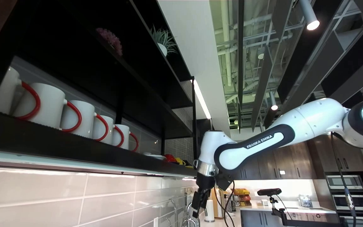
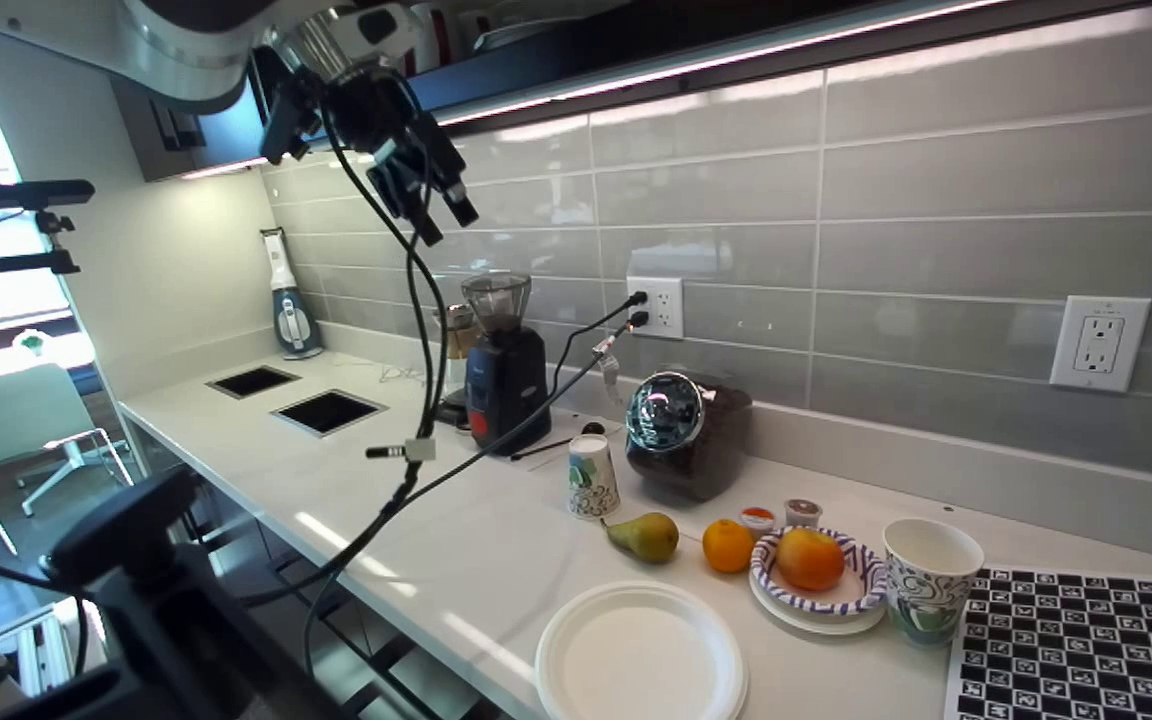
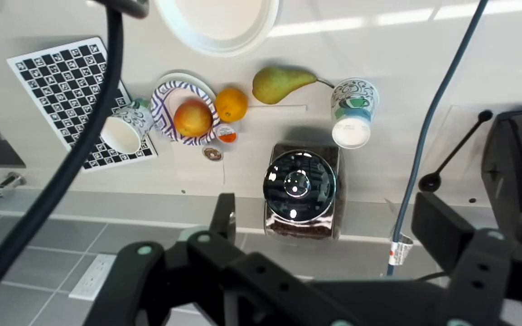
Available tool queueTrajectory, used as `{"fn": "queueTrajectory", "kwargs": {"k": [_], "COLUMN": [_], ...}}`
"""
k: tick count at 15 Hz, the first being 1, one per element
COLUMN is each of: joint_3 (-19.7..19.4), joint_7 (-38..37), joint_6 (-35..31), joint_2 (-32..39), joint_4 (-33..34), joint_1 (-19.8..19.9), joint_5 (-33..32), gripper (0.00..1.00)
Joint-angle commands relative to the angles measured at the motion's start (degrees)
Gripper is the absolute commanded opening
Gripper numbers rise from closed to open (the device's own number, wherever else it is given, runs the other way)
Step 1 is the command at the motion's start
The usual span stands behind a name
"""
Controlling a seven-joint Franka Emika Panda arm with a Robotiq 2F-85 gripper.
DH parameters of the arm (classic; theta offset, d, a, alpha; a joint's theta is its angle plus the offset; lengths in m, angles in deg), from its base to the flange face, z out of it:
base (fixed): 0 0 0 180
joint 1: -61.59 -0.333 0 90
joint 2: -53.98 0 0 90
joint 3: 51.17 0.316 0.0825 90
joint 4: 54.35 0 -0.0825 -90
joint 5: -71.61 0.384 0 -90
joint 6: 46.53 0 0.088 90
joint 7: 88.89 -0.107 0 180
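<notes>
Squarish clear jar (image 2: 711,445), dark-filled, glass-looking, round chrome lid (image 3: 283,188), on white tabletop (image 2: 496,540) near grey tiled wall (image 2: 716,200). Probably heavy, stiff, slick, breakable; best held by the sides, lid may lift off. Lid faces up and away from wall; long axis seems to run wallward. Gripper (image 3: 327,208) hangs well above, jaws wide, nothing held. Near jar: upturned patterned paper cup (image 2: 593,480).

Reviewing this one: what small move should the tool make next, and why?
I'd probably lower the open tool a little toward the jar: it hangs empty, well above the counter, and in the wrist view the jar shows partly between its spread fingers.
</notes>
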Motion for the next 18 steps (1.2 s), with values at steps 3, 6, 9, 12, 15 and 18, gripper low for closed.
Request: {"fn": "queueTrajectory", "kwargs": {"k": [3, 6, 9, 12, 15, 18], "joint_3": [-3.19, -3.83, -4.7, -4.85, -5.1, -4.96], "joint_7": [-1.16, -0.72, 1.8, 0.76, 0.88, 0.41], "joint_6": [-20.88, -30.29, -35.3, -34.59, -35.67, -32.85], "joint_2": [11.13, 17.3, 22.93, 23.51, 25.22, 26.05], "joint_4": [-7.76, -10.58, -12.14, -12.09, -12.05, -10.18], "joint_1": [2.86, 3.94, 4.3, 4.11, 3.97, 4.04], "joint_5": [3.86, 4.66, 7.56, 6.42, 6.92, 8.65], "gripper": [1.0, 1.0, 1.0, 1.0, 1.0, 1.0]}}
